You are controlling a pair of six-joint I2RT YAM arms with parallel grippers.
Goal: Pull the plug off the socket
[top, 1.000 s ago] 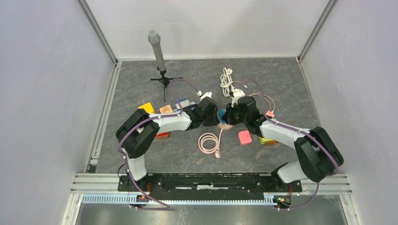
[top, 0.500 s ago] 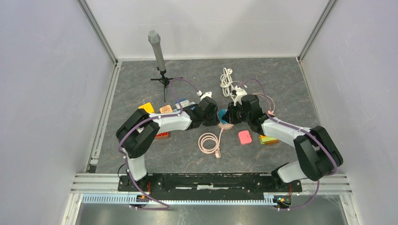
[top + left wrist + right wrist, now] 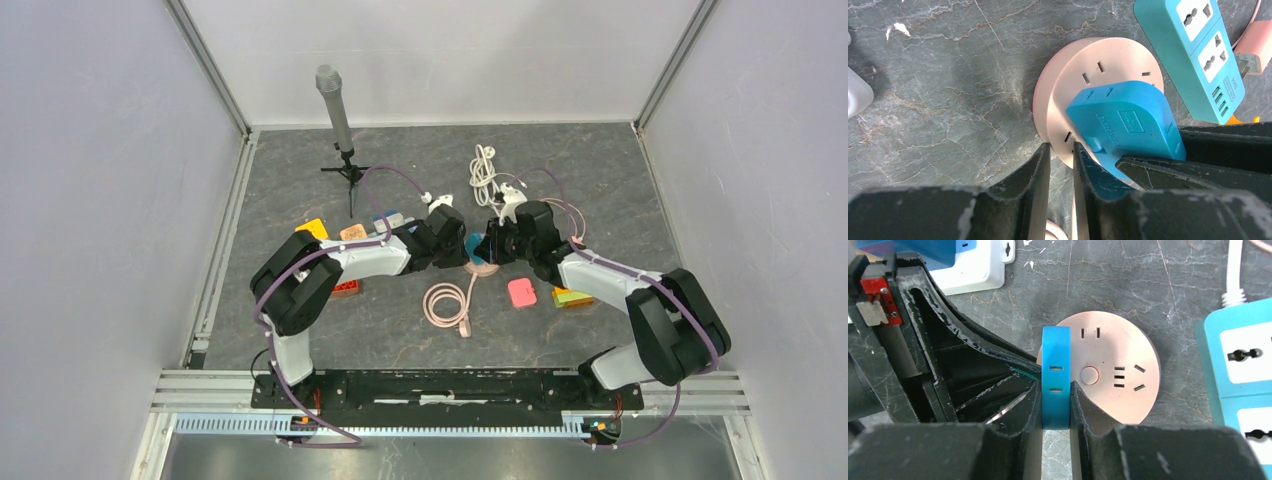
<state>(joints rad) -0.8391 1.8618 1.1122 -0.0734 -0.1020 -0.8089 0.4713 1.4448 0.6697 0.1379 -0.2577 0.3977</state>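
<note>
A round pink socket (image 3: 483, 268) is held tilted over the grey table; it also shows in the left wrist view (image 3: 1083, 95) and the right wrist view (image 3: 1115, 370). A blue plug (image 3: 1055, 375) stands on its edge, also seen in the left wrist view (image 3: 1123, 120) and from above (image 3: 474, 243). My right gripper (image 3: 1055, 407) is shut on the blue plug, one finger on each flat side. My left gripper (image 3: 1061, 152) is shut on the socket's rim, from the opposite side. From above, the left gripper (image 3: 461, 252) and right gripper (image 3: 491, 248) face each other closely.
A teal power strip (image 3: 1193, 55) lies just beyond the socket, with a pink plug (image 3: 1255, 45) beside it. A white socket (image 3: 973, 265), a coiled pink cable (image 3: 447, 300), a white cable (image 3: 484, 170), a microphone on a tripod (image 3: 335, 110) and small coloured blocks (image 3: 522, 292) lie around.
My right wrist has shifted slightly toward the back of the table. The plug, the socket and my left gripper stay about where they were.
</note>
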